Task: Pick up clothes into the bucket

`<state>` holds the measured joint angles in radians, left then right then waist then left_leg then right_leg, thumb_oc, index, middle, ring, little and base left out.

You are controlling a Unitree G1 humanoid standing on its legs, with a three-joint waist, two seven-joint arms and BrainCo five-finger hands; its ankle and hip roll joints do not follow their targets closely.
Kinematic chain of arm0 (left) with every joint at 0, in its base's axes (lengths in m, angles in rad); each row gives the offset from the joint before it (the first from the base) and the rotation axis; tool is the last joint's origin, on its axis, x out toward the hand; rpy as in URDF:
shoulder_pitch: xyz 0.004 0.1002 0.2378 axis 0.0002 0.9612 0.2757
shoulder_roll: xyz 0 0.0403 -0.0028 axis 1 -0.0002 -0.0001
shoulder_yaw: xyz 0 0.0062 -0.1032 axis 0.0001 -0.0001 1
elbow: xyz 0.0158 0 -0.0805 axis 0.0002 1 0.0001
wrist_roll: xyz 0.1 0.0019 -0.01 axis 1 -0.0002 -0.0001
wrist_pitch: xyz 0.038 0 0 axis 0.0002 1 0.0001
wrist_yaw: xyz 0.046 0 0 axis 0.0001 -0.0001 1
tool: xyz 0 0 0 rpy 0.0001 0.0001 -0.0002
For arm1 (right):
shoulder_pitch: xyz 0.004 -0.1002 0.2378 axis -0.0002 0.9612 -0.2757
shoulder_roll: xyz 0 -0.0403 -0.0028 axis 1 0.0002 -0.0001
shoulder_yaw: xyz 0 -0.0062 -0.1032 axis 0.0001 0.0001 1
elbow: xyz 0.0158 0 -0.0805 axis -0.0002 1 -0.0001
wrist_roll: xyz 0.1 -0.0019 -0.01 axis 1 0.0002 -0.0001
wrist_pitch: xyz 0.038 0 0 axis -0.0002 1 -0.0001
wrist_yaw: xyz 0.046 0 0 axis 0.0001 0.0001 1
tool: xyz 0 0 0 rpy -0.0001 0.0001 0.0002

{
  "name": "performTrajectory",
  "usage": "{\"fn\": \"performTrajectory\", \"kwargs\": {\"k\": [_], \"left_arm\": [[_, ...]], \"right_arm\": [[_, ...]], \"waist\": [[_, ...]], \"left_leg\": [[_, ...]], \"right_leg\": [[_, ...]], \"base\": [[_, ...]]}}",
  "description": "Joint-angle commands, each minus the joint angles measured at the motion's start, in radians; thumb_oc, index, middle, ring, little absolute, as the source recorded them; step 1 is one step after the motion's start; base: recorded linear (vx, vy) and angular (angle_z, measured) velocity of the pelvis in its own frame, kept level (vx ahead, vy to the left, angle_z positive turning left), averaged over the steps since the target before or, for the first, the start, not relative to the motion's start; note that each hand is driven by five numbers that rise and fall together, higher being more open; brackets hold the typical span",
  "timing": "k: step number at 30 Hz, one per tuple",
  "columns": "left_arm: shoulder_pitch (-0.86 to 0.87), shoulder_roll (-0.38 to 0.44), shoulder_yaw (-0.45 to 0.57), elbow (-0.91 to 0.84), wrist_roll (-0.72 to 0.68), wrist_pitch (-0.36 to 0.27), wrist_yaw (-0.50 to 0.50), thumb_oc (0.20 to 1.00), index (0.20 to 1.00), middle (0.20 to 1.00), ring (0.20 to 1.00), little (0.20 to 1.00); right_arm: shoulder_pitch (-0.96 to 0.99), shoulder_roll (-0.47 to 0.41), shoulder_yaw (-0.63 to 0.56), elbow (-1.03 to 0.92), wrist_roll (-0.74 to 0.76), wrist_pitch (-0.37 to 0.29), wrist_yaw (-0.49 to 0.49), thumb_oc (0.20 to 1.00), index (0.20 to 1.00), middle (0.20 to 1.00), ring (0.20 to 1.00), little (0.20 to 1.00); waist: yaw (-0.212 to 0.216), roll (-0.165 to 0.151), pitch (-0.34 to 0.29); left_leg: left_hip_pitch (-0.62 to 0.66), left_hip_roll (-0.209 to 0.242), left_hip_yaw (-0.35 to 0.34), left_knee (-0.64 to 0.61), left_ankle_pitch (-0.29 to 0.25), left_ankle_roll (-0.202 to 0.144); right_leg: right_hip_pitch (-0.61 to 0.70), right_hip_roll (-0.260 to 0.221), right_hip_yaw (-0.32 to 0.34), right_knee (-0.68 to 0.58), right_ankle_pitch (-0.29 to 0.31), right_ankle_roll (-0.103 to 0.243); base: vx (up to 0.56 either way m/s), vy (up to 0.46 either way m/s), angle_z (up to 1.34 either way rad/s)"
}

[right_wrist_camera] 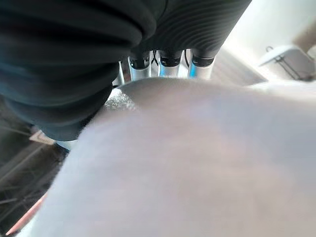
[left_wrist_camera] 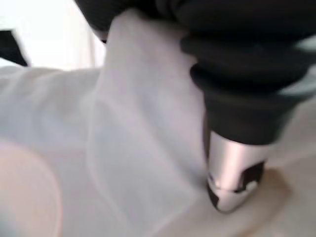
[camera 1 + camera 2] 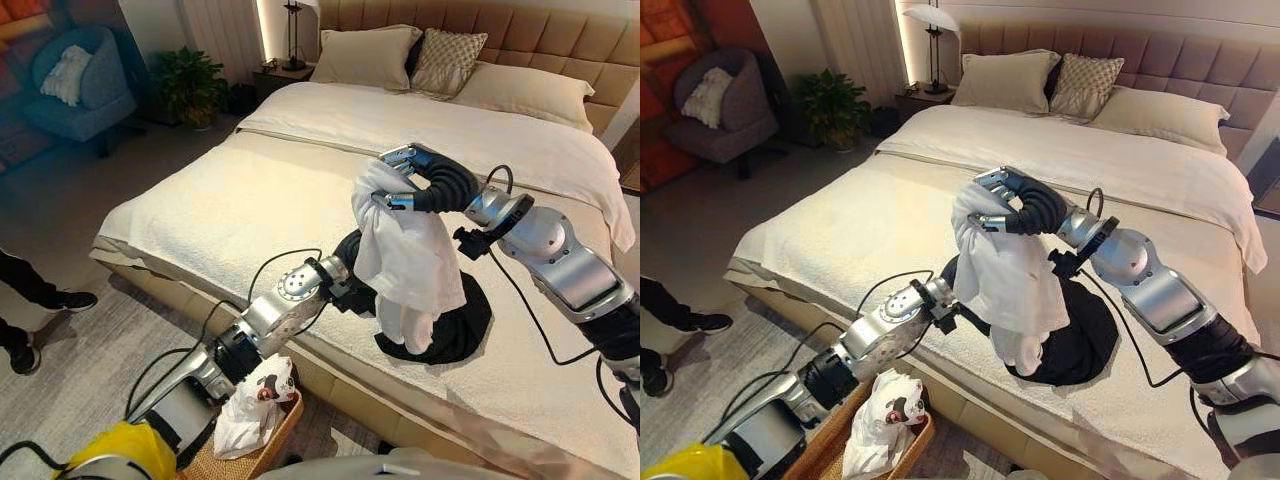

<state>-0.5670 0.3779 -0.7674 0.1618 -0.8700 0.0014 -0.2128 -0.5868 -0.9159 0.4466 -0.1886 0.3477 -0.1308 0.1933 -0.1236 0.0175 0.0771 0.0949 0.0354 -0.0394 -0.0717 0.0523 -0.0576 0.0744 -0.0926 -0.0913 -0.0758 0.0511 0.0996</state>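
Right hand (image 3: pixel 400 180) clenched on a white garment (image 3: pixel 405 260), lifted above a black garment (image 3: pixel 465 325) on the bed (image 3: pixel 220 210). Left hand (image 2: pixel 232 173) behind the cloth, grip indiscernible. Basket (image 3: pixel 275 445) at near left.

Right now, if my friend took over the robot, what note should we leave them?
Right hand: shut on the white shirt, which hangs lifted over the bed.
Left hand: reaching in behind the hanging shirt by the black garment; its fingers are hidden, so its grip is unclear.
Basket: on the floor at the bed's near edge, with one white printed piece already in it.
Done: one piece in the basket, white shirt picked up.
Left: carry the shirt to the basket and drop it in, then fetch the black garment off the bed.
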Motion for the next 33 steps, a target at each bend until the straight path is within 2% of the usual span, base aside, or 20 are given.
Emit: {"fn": "performTrajectory", "kwargs": {"k": [1, 2, 3, 7, 14, 27, 28, 29, 30, 31, 33], "left_arm": [[-0.011, 0.003, -0.024, 0.013, -0.138, 0.026, -0.09, 0.856, 0.856, 0.856, 0.856, 0.856], [0.004, 0.007, -0.015, 0.015, -0.159, 0.036, -0.099, 0.388, 0.388, 0.388, 0.388, 0.388], [0.025, 0.001, -0.003, 0.023, -0.181, 0.047, -0.109, 0.2, 0.2, 0.2, 0.2, 0.2], [0.103, -0.035, 0.048, 0.049, -0.236, 0.087, -0.154, 0.2, 0.2, 0.2, 0.2, 0.2], [0.244, -0.11, 0.157, 0.083, -0.298, 0.111, -0.179, 0.2, 0.2, 0.2, 0.2, 0.2], [0.399, -0.176, 0.318, 0.109, -0.33, 0.109, -0.193, 0.2, 0.2, 0.2, 0.2, 0.2], [0.405, -0.179, 0.329, 0.109, -0.329, 0.104, -0.192, 0.2, 0.2, 0.2, 0.2, 0.2], [0.415, -0.183, 0.346, 0.109, -0.328, 0.098, -0.189, 0.2, 0.2, 0.2, 0.2, 0.2], [0.416, -0.183, 0.346, 0.109, -0.327, 0.098, -0.189, 0.2, 0.2, 0.2, 0.2, 0.2], [0.426, -0.187, 0.368, 0.112, -0.323, 0.089, -0.184, 0.2, 0.2, 0.2, 0.2, 0.2], [0.43, -0.189, 0.39, 0.11, -0.321, 0.08, -0.178, 0.2, 0.2, 0.2, 0.2, 0.2]], "right_arm": [[-0.094, 0.032, -0.024, -0.01, 0.073, -0.052, -0.033, 0.2, 0.2, 0.2, 0.2, 0.2], [-0.091, 0.04, -0.026, -0.006, 0.073, -0.052, -0.031, 0.2, 0.2, 0.2, 0.2, 0.2], [-0.081, 0.047, -0.031, 0.003, 0.068, -0.05, -0.031, 0.2, 0.2, 0.2, 0.2, 0.2], [-0.044, 0.067, -0.063, 0.028, 0.037, -0.048, -0.025, 0.2, 0.2, 0.2, 0.2, 0.2], [0.066, 0.106, -0.164, 0.074, -0.021, -0.04, -0.025, 0.2, 0.2, 0.2, 0.2, 0.2], [0.245, 0.173, -0.34, 0.175, -0.14, -0.033, -0.055, 0.2, 0.2, 0.2, 0.2, 0.2], [0.256, 0.179, -0.35, 0.187, -0.15, -0.033, -0.057, 0.269, 0.269, 0.269, 0.269, 0.269], [0.282, 0.196, -0.369, 0.204, -0.163, -0.03, -0.061, 0.464, 0.464, 0.464, 0.464, 0.464], [0.282, 0.197, -0.37, 0.203, -0.164, -0.03, -0.061, 0.526, 0.526, 0.526, 0.526, 0.526], [0.31, 0.223, -0.392, 0.227, -0.179, -0.028, -0.072, 1.0, 1.0, 1.0, 1.0, 1.0], [0.334, 0.248, -0.411, 0.25, -0.184, -0.029, -0.086, 1.0, 1.0, 1.0, 1.0, 1.0]], "waist": [[0.013, -0.059, -0.036], [0.014, -0.06, -0.037], [0.014, -0.06, -0.038], [0.016, -0.063, -0.039], [0.024, -0.068, -0.032], [0.038, -0.07, -0.016], [0.038, -0.07, -0.015], [0.039, -0.069, -0.012], [0.039, -0.069, -0.013], [0.04, -0.068, -0.01], [0.04, -0.068, -0.006]], "left_leg": [[-0.021, -0.019, 0.016, 0.074, -0.087, 0.002], [-0.019, -0.018, 0.016, 0.074, -0.087, 0.002], [-0.019, -0.018, 0.016, 0.075, -0.088, 0.002], [-0.017, -0.017, 0.016, 0.077, -0.091, 0.004], [-0.02, -0.022, 0.014, 0.084, -0.098, 0.011], [-0.032, -0.028, 0.006, 0.095, -0.105, 0.022], [-0.033, -0.029, 0.007, 0.096, -0.106, 0.022], [-0.035, -0.029, 0.007, 0.098, -0.106, 0.023], [-0.035, -0.029, 0.007, 0.098, -0.106, 0.023], [-0.037, -0.031, 0.006, 0.099, -0.107, 0.024], [-0.037, -0.032, 0.005, 0.099, -0.108, 0.025]], "right_leg": [[0.003, -0.04, -0.033, 0.075, -0.057, 0.043], [0.004, -0.039, -0.033, 0.075, -0.058, 0.043], [0.005, -0.039, -0.032, 0.075, -0.059, 0.042], [0.007, -0.039, -0.032, 0.075, -0.062, 0.04], [0.006, -0.039, -0.034, 0.082, -0.068, 0.037], [-0.004, -0.042, -0.036, 0.086, -0.072, 0.036], [-0.004, -0.042, -0.037, 0.087, -0.072, 0.036], [-0.005, -0.043, -0.037, 0.087, -0.072, 0.036], [-0.005, -0.043, -0.037, 0.087, -0.073, 0.036], [-0.005, -0.044, -0.037, 0.087, -0.073, 0.036], [-0.008, -0.043, -0.037, 0.088, -0.073, 0.036]], "base": [[0.0, 0.0, 0.0], [0.0, 0.0, 0.0], [0.0, 0.0, 0.0], [0.0, 0.0, 0.0], [0.0, 0.0, 0.0], [0.0, 0.0, 0.0], [0.0, 0.0, 0.0], [0.0, 0.0, 0.0], [0.0, 0.0, 0.0], [0.0, 0.0, 0.0], [0.0, 0.0, 0.0]]}}
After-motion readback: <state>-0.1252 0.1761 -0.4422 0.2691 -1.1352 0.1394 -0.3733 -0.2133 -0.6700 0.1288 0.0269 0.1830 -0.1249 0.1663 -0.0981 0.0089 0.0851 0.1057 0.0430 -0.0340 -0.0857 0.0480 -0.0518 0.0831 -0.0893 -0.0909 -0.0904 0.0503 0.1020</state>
